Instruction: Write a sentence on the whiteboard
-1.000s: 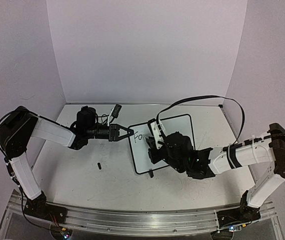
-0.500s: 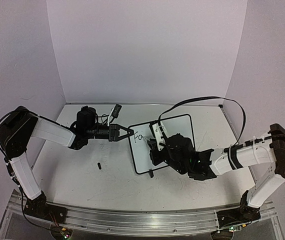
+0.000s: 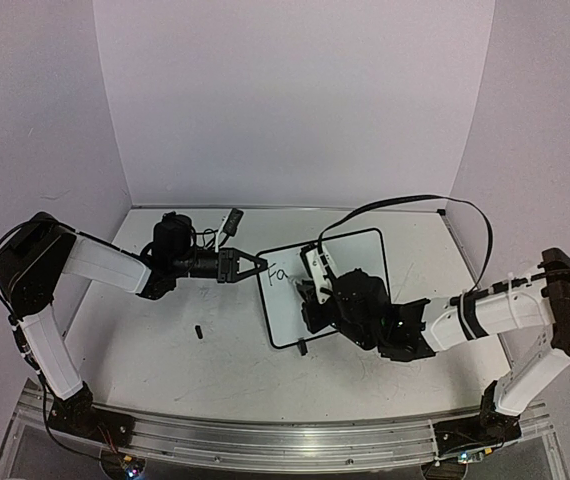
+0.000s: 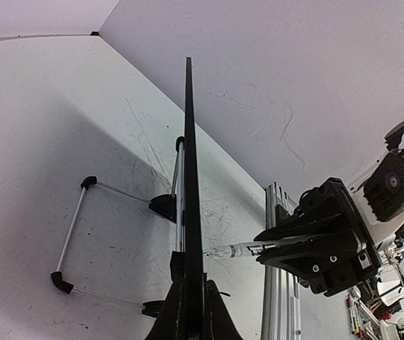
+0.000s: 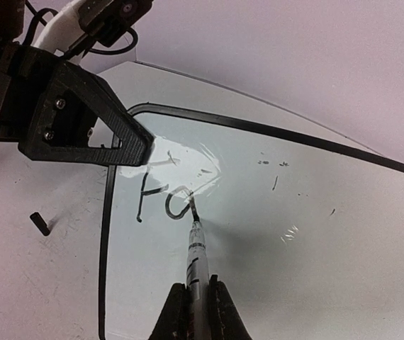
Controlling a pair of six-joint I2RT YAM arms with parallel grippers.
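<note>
Scuffed grey surface (image 3: 215,375) carries the lot, arms bolted at its near edge. The whiteboard (image 3: 357,250) sits right of centre between the two arms, with a thin black rounded frame, turned a bit so its left edge faces the left arm. Left wrist view has it dead edge-on (image 4: 189,163), with wire legs (image 4: 71,237) ending in black feet on one side of it. Left tool (image 3: 259,262) is closed on the board's left frame edge, fingers pinching it from both faces (image 4: 190,287); its black fingertip sits right at the top-left of the writing area in the right wrist view (image 5: 135,145). Right tool (image 3: 312,297) hangs over the board's left half, clamped down on a marker (image 5: 195,251), fingers tight on either side of the barrel (image 5: 196,290). Marker tip is down and touching the board face. The sentence (image 5: 161,198) so far reads only "Fa", near the board's top-left corner (image 3: 277,271), just beside the left tool; the tip is at the tail of the "a". A small black piece (image 3: 199,331) lies on the surface left of the board, well apart from both tools; can't tell what it is.
</note>
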